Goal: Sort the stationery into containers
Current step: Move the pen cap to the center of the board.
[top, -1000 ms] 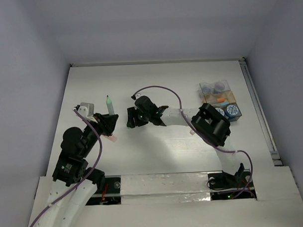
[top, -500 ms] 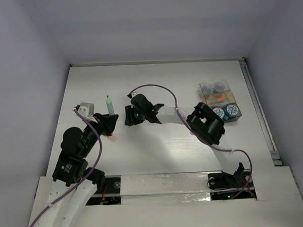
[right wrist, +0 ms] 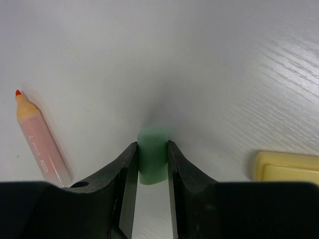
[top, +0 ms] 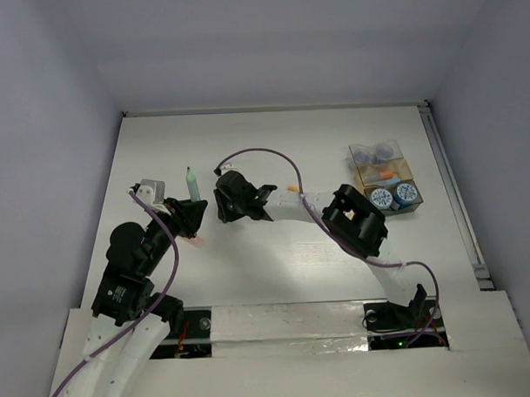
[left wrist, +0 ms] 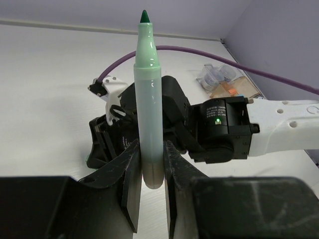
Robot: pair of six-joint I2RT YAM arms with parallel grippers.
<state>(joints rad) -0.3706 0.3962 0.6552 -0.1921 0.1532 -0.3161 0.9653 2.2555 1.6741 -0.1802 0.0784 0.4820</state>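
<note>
A pale green pen (left wrist: 148,99) with a dark green tip stands upright in my left gripper (left wrist: 151,149), which is shut on its lower end; from above the pen (top: 192,184) shows at the table's left. My right gripper (right wrist: 152,154) is shut on a small green cap (right wrist: 152,158) low over the table. From above, the right gripper (top: 223,207) sits just right of the left gripper (top: 185,217). An orange-red pen (right wrist: 42,144) lies on the table left of the right fingers. The containers (top: 407,170) stand at the right with blue-and-white tape rolls (top: 395,195) in the front ones.
A pale yellow piece (right wrist: 286,167) lies on the table right of my right gripper. A purple cable (top: 263,152) arcs over the right arm. A raised rail (top: 452,192) runs along the table's right edge. Walls close in on three sides.
My right arm has reached further left toward the left gripper, and its jaws have come together on the green cap. The left arm and its pen have not moved.
</note>
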